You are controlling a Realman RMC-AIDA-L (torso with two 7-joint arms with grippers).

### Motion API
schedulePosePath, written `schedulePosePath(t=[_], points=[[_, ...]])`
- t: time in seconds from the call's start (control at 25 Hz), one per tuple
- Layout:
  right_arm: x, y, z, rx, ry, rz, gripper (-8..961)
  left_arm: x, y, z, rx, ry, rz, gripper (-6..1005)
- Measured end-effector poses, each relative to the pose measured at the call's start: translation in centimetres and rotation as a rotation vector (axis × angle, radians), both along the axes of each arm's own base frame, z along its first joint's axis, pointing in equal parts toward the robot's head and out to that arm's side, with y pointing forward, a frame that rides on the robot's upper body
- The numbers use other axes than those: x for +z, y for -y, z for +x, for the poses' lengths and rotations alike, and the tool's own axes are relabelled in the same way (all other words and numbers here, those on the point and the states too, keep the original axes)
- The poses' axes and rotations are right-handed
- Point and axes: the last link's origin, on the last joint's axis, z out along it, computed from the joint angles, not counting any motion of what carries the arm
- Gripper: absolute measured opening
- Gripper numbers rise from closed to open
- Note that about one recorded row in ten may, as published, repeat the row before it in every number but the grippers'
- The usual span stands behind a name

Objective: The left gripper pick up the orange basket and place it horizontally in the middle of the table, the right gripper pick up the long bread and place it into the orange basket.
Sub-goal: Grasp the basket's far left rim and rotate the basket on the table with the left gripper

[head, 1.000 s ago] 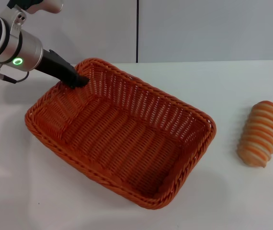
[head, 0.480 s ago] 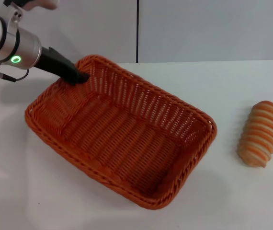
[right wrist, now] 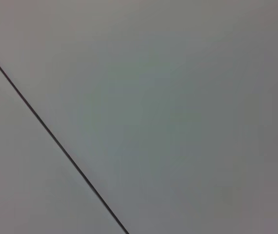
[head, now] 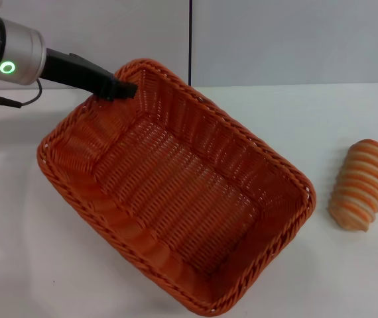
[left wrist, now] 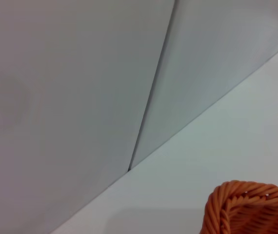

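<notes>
In the head view, the left hand point(head: 121, 89) reaches in from the left and pinches the far rim of the orange basket point(head: 176, 192) near its back corner, its slim black fingers closed on the braided edge. The grip sits at a corner, probably so the arm can swing the basket round as well as carry it, since the task wants it lying horizontally in the middle of the worktop point(head: 348, 278). The basket lies at a slant across the left and centre of the worktop, one corner toward the wall and the opposite one toward the robot, and the held side looks tipped upward, so it is judged to be mid-carry and not yet set down. It is a large rectangular woven basket with a plaited rim and sloping sides, and nothing in it. The long bread point(head: 361, 185) lies on the worktop to the basket's right, apart from it, an oblong roll with orange and cream stripes and tan ends. The left wrist view shows only a corner of the basket's rim, with worktop and grey wall beyond, which fits a hold right at that corner. The right wrist view shows only plain grey surface crossed by a dark seam; the right hand is in no view, so it is presumably parked until the basket is placed.
</notes>
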Motion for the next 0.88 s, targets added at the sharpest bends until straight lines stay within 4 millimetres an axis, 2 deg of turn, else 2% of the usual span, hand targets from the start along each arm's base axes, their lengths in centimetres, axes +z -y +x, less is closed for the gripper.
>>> schedulePosePath(t=[0.36,0.64,0.88], points=[[-0.2,-0.7,0.0,-0.009,-0.008,-0.005,711,1.3,0.2,0.8,0.078,0.055,0.045,175],[-0.3,-0.9,0.1,-0.022,-0.013,-0.01,712,2.9,0.1,0.5,0.158,0.171,0.094,176],[-0.3,-1.0,0.1,-0.026,-0.012,-0.011,713,3.4,0.5,0.1,0.217,0.246,0.103,175]])
